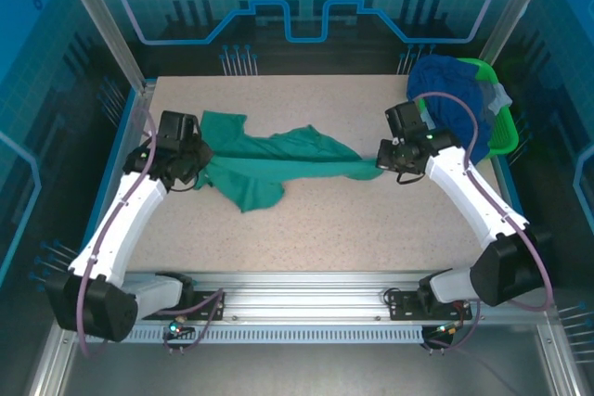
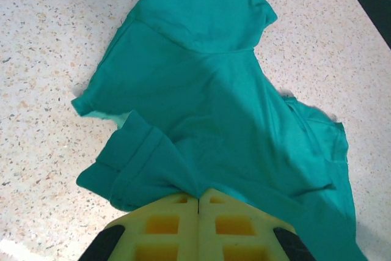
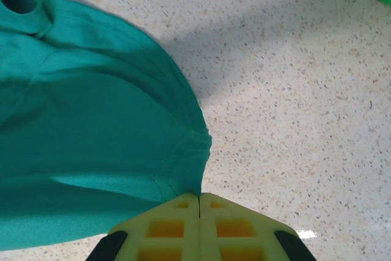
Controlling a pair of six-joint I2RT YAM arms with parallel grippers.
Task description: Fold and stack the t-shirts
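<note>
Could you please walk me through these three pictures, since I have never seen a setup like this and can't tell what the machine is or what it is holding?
It is a robot with two white arms bolted at the near edge of a speckled table. The wide picture looks down from above and behind the arms. The other two come from cameras on each wrist, so the yellow fingers show at the bottom.

A teal-green t-shirt lies stretched and rumpled across the table. The left gripper is shut on one end of it, the right gripper shut on the other.

At the far right corner a green basket holds more shirts, with a royal blue shirt on top.
</note>
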